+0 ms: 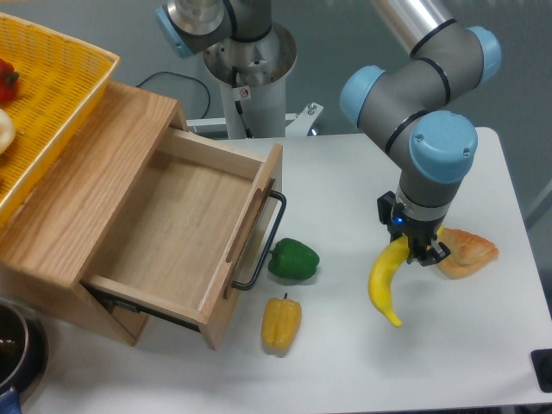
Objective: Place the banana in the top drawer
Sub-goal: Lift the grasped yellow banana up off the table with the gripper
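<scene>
A long curved yellow banana (385, 283) hangs from my gripper (412, 247), which is shut on its upper end at the right of the table. Its lower tip points down toward the tabletop; whether it touches the table I cannot tell. The top drawer (181, 226) of the light wooden cabinet stands pulled out at the left, its inside bare, with its black bar handle (266, 241) facing the gripper. The gripper is well to the right of the drawer.
A green bell pepper (293, 260) and a yellow bell pepper (281, 323) lie just in front of the drawer handle. A croissant (469, 251) sits right of the gripper. A yellow wicker basket (52, 95) rests on the cabinet top. A dark pot (13, 349) shows at bottom left.
</scene>
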